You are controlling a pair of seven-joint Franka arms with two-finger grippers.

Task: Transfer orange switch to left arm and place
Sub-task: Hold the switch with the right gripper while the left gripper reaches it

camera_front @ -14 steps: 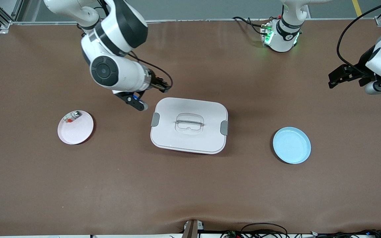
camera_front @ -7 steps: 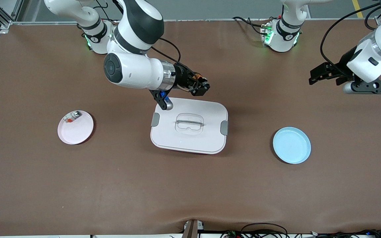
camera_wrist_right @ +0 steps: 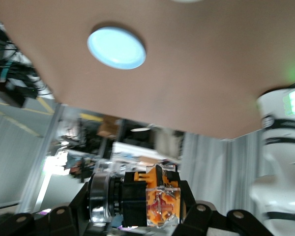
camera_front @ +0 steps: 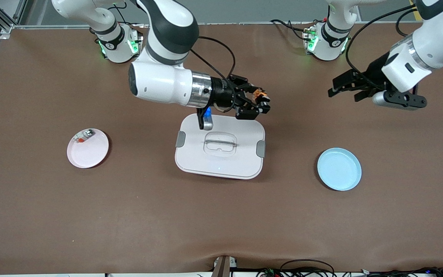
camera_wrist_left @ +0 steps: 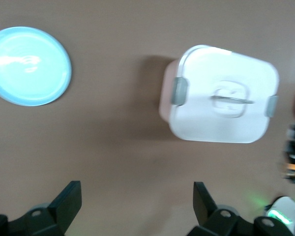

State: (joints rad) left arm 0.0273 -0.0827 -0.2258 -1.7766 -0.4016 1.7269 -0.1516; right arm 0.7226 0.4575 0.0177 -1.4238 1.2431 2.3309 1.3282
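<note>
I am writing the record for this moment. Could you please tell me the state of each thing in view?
Orange switch: held in the air, above the box's edge.
Right gripper: shut on the switch.
Left gripper: open, empty, over bare table.
Box: lid on.
Blue plate: empty.
Pink plate: holds a small part.

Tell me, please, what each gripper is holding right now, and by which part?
The right gripper grips the orange switch by its body, above the box. The left gripper is open and empty.
</note>
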